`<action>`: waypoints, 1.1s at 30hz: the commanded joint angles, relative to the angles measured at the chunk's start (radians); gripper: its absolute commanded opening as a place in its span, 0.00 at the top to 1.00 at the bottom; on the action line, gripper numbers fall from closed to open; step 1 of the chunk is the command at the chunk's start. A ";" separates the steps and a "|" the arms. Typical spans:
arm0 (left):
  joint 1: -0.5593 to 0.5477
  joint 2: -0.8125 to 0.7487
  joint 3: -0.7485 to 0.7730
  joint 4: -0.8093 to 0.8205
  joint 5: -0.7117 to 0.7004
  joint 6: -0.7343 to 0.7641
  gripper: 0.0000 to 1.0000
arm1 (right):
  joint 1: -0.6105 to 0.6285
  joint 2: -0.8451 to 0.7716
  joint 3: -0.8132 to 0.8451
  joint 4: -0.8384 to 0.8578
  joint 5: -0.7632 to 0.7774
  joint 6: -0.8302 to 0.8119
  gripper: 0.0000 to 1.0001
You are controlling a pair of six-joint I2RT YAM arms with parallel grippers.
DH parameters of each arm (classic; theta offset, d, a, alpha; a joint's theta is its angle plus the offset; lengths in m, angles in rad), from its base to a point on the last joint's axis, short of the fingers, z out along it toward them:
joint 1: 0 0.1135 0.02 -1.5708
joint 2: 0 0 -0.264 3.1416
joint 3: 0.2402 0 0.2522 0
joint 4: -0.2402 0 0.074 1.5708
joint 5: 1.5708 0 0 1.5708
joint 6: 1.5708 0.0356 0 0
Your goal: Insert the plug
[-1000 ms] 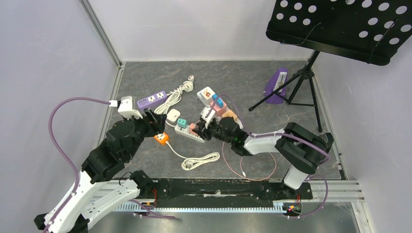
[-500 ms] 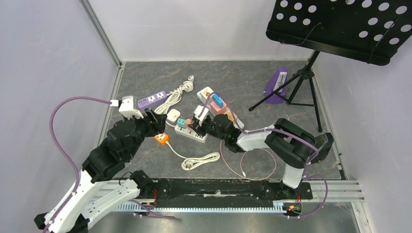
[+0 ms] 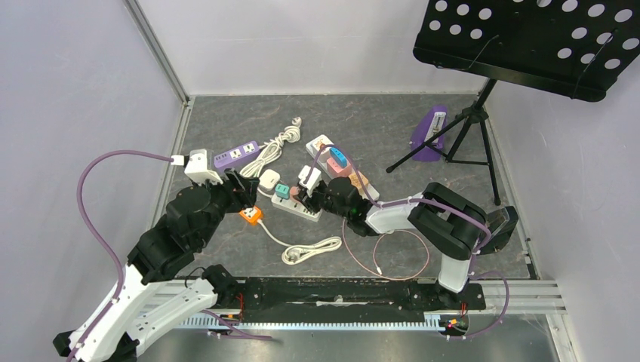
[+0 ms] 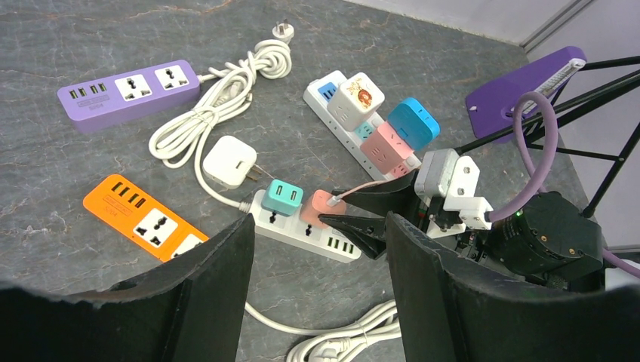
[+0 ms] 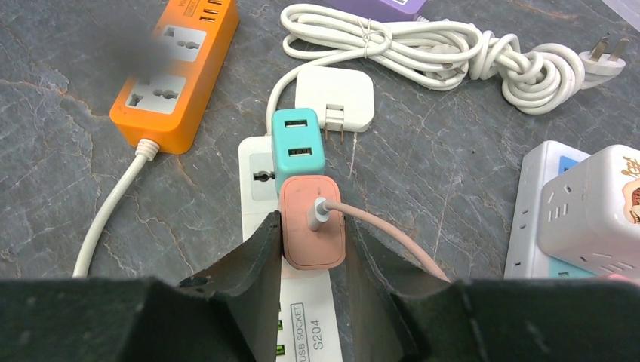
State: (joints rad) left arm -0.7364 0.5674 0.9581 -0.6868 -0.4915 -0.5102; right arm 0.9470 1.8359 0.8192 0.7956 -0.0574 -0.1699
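Standing here, I see the right jaws clenched on the pink plug (image 5: 312, 232), one finger on each flat side. The plug sits on the white power strip (image 5: 255, 181) directly beneath them, with the teal adapter (image 5: 298, 147) just beyond. The left jaws hang released, gripping nothing. That plug looks light, hard and smooth-sided, so it could twist; I'd hold the broad sides, clear of its soft pink cable (image 5: 392, 240). Whether it's fully seated, I can't tell.

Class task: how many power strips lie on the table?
4: purple strip at the back left; orange strip at the front left; white strip at the right gripper; adapter-laden strip behind it. None seems hidden.
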 commanded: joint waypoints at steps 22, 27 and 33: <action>0.002 -0.008 -0.016 0.018 -0.007 0.016 0.31 | -0.026 0.011 0.056 -0.190 -0.078 -0.091 1.00; 0.002 -0.005 -0.021 0.022 -0.007 0.016 0.31 | -0.030 -0.009 0.084 -0.244 -0.080 -0.087 1.00; 0.002 -0.003 -0.019 0.026 -0.004 0.015 0.31 | -0.030 0.009 0.107 -0.268 -0.082 -0.083 1.00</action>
State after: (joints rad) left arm -0.7364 0.5667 0.9421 -0.6865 -0.4915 -0.5102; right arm 0.9226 1.8381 0.9100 0.6277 -0.1345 -0.2440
